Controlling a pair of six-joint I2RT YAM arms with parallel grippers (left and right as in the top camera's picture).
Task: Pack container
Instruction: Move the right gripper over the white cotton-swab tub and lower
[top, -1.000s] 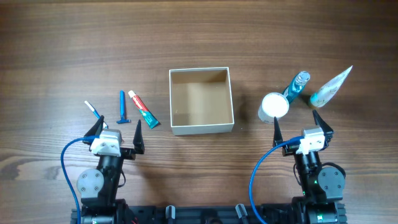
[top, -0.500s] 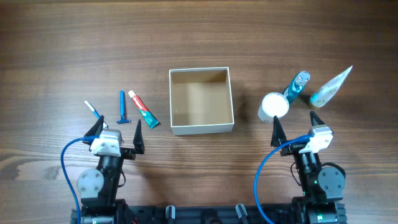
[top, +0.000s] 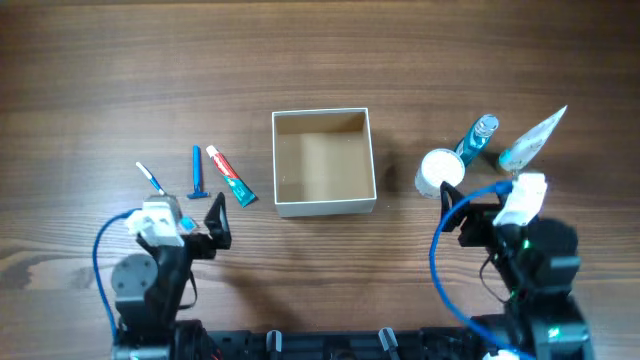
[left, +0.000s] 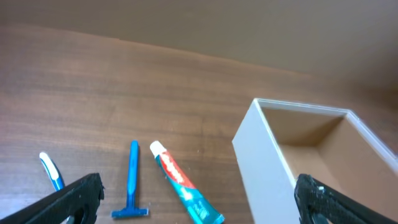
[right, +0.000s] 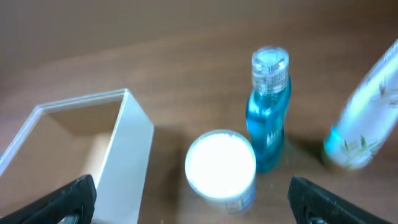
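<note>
Found the container (top: 325, 207) at mid-table, upright and open-topped, with nothing inside (tan floor fully visible from overhead). Recorded three items to its left, all clear of its wall: a toothpaste tube (top: 231, 176) nearest, a blue razor (top: 196, 173) beside that, and a small blue-and-white stick (top: 151, 178) furthest left. Could not identify the last.

Recorded three more to its right: a round white jar (top: 441, 170) just beside a blue bottle (top: 477, 138), and a white-and-green tube (top: 532, 138) further right and farther back.

Observed the left gripper (top: 185, 208) on the near side of the razor group, jaws wide and holding nothing. Observed the right gripper (top: 484, 198) just near of the jar, jaws likewise spread wide and empty. Confirmed both from the wrist views, with fingertips at the lower corners and no item between them.

Judged the step in hand as the approach for a first pick, with no packing done. Judged the next move to call for a descent over one item (jar for the right, tube or razor for the left), jaws straddling it, then closure, lift and carry over the container's rim. Flagged the flat razor and toothpaste tube as likely awkward to pinch off the table (top: 320, 60).
</note>
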